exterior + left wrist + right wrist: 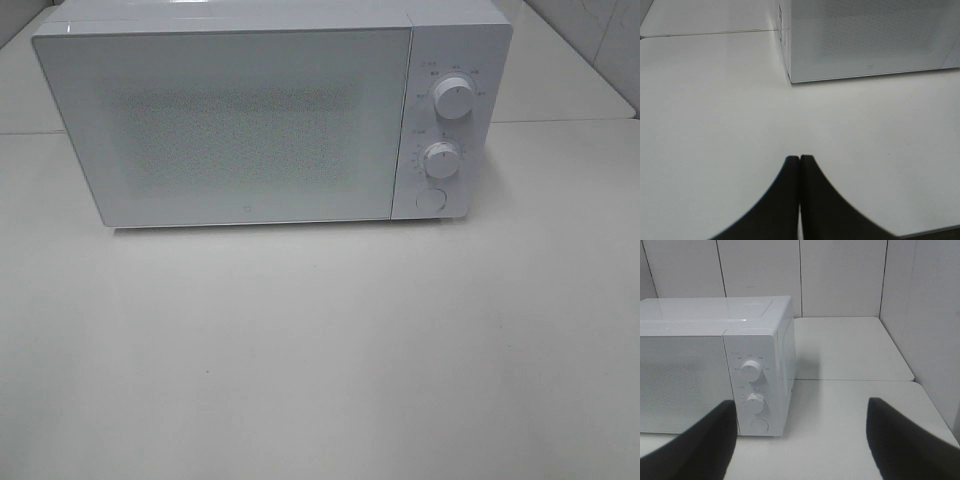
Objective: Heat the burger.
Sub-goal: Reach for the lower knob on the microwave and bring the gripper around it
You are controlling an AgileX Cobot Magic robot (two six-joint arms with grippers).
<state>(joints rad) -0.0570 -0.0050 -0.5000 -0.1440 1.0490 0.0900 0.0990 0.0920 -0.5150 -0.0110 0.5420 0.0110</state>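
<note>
White table [320, 360] fills the near part of the scene, matte and plain. A seam crosses it at the far side, where the microwave [250, 120] stands with its door shut. The door's window [240, 130] is a fine pale mesh (more haze than glass from the high camera), and nothing behind it can be made out. The burger shows in none of the three views. Whether it sits inside the microwave cannot be told, so nothing can be said of how it looks.

At the microwave's right end the control panel carries an upper knob [454, 98], a lower knob [441, 159] and a round button [431, 199] below them. The small print around the knobs is too faint to read. The high view crops the far edge of the microwave's top and shows neither gripper.

In the left wrist view the left gripper [800, 159] has its two dark fingers pressed together tip to tip, clenched on nothing. Bare table lies beyond them, and the microwave's near left corner [789, 80] is farther off. Whether the fingers touch the table cannot be told.

In the right wrist view the right gripper [800, 401] is released. Its jaws stand wide apart with nothing between them, and the dark fingers [710, 440] are cut off by the frame (only blurred wedges show). Only this view shows the microwave's right side and the white panelled wall [840, 275] behind.
</note>
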